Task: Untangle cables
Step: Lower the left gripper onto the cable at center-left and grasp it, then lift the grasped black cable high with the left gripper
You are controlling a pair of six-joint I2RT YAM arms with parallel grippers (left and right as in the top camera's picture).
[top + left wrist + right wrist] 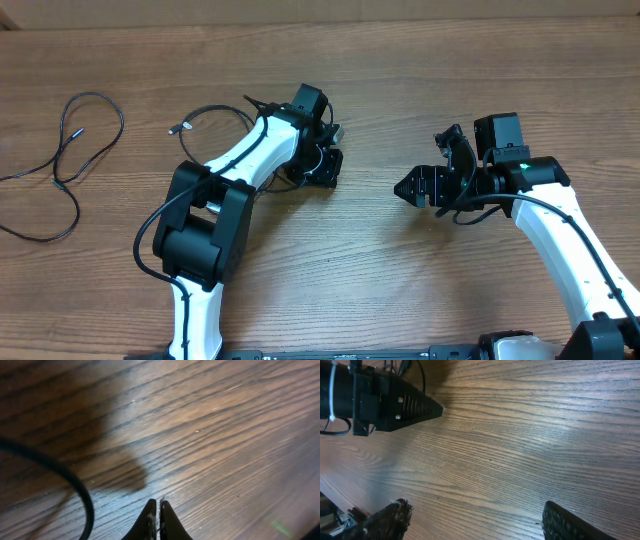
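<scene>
Left gripper point(158, 519): fingertips shut tight on each other, nothing between them, pointing down at the wooden table point(225, 435), the arm reaching forward and right with its wrist bent down. Right gripper point(470, 520): jaws spread wide and empty, raised above the wood, aimed left toward the other arm. Looped cable point(62, 170): far left of the table, long axis front to back, well apart from both arms; second cable point(215, 108): arcs from its silver-tipped plug point(180, 128) rightward under the left arm
</scene>
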